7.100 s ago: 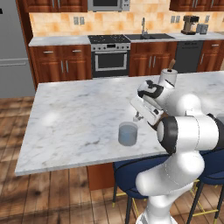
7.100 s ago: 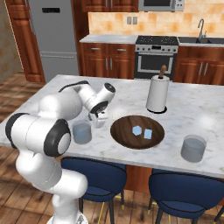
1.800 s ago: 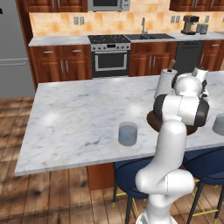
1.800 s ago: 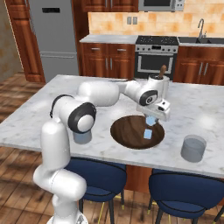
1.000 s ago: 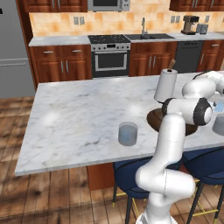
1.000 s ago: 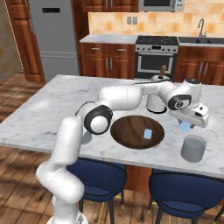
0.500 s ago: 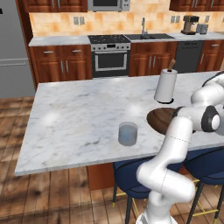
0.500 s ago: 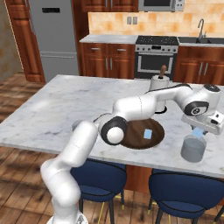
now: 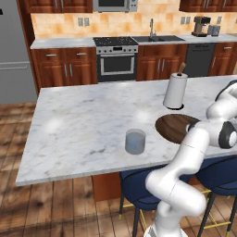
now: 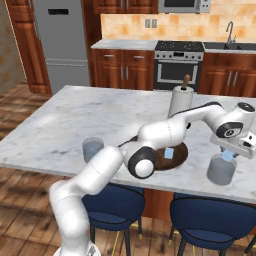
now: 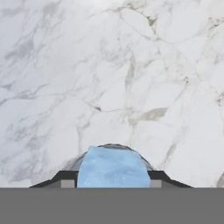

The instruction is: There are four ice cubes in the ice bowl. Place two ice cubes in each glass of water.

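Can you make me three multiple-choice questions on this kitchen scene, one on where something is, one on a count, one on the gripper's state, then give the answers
1. Where is the gripper?
A. above the right-hand glass of water
B. over the paper-towel roll
C. beside the oven

2. How many ice cubes lie in the ice bowl?
A. none
B. one
C. three

3. What is the gripper doing?
A. open, holding nothing
B. shut on an ice cube
C. shut on a glass

Answers:
1 A, the right base view shows it just over that glass.
2 B, a single pale-blue cube shows in the bowl.
3 B, the hand view shows a cube between the fingertips.
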Controlling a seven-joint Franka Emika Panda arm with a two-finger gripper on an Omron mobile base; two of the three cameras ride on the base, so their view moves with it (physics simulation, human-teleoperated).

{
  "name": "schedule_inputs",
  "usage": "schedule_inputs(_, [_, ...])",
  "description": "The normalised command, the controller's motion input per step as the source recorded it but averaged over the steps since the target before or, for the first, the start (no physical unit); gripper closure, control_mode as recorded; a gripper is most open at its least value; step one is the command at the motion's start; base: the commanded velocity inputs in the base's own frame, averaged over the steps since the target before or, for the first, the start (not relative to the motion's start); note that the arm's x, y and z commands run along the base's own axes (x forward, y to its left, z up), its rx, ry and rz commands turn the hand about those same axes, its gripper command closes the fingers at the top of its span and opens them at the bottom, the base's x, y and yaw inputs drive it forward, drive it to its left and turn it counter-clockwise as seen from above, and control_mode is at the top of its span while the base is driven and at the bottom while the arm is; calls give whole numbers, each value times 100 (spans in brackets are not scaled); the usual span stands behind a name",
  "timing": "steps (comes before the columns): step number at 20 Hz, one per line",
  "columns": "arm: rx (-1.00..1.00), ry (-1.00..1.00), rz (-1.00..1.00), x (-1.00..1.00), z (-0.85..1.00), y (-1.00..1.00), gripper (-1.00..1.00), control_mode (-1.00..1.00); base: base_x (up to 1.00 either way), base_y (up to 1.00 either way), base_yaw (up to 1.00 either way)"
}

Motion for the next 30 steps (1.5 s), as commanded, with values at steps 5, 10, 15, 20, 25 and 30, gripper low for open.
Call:
schedule_inputs(5, [0, -4, 0, 1, -16, -10, -100, -100, 0, 0, 0])
schedule_inputs(10, [-1, -16, 0, -37, 0, 17, -100, -100, 0, 0, 0])
schedule_inputs(15, [-9, -20, 0, -34, 0, 61, -100, -100, 0, 0, 0])
schedule_inputs(20, [-12, -14, 0, -18, 9, 59, -100, -100, 0, 0, 0])
schedule_inputs(25, [-10, 4, 1, -48, 3, 100, -100, -100, 0, 0, 0])
schedule_inputs(30, [0, 18, 11, -44, -12, 100, -100, -100, 0, 0, 0])
